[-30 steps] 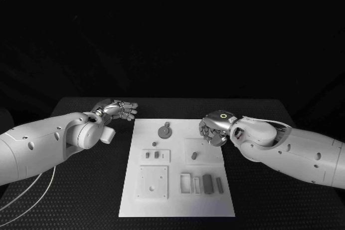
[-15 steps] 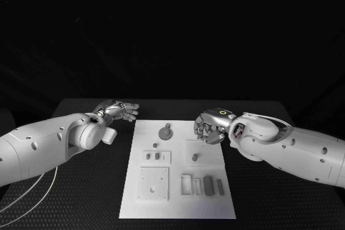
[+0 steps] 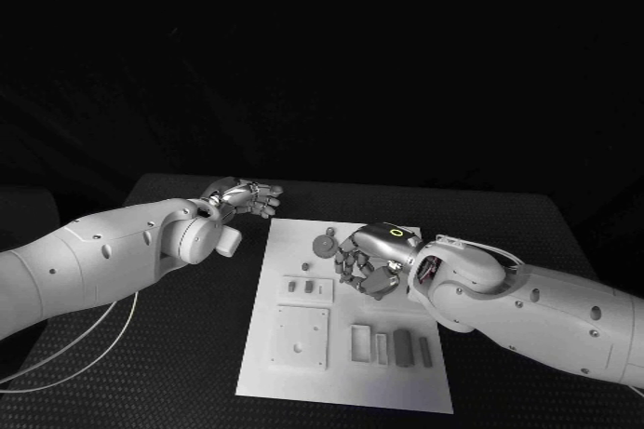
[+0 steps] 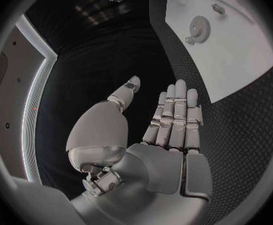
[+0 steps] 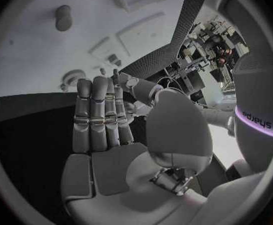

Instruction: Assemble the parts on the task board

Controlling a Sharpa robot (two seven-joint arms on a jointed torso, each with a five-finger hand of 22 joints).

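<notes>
The white task board (image 3: 346,387) lies in the middle of the black table. A grey gear (image 3: 322,246) sits near its far edge, with two small pegs (image 3: 307,286) in a raised block closer in. My right hand (image 3: 368,261) hovers over the board's middle, right of the gear, fingers (image 5: 101,116) curled and holding nothing. In the right wrist view the board (image 5: 24,50) carries an oblong part (image 5: 63,16) and the gear (image 5: 73,77). My left hand (image 3: 247,198) stays off the board's far left corner, flat and empty (image 4: 174,120), with the gear (image 4: 198,27) ahead of it.
A flat plate with a hole (image 3: 302,338) and a row of narrow slots and bars (image 3: 391,346) occupy the board's near half. A white cable (image 3: 81,345) loops over the table at the left. Bare black table surrounds the board on both sides.
The camera has shifted. My right hand has moved from the board's right edge inward over its middle, covering the recessed square. The left hand stays by the far left corner.
</notes>
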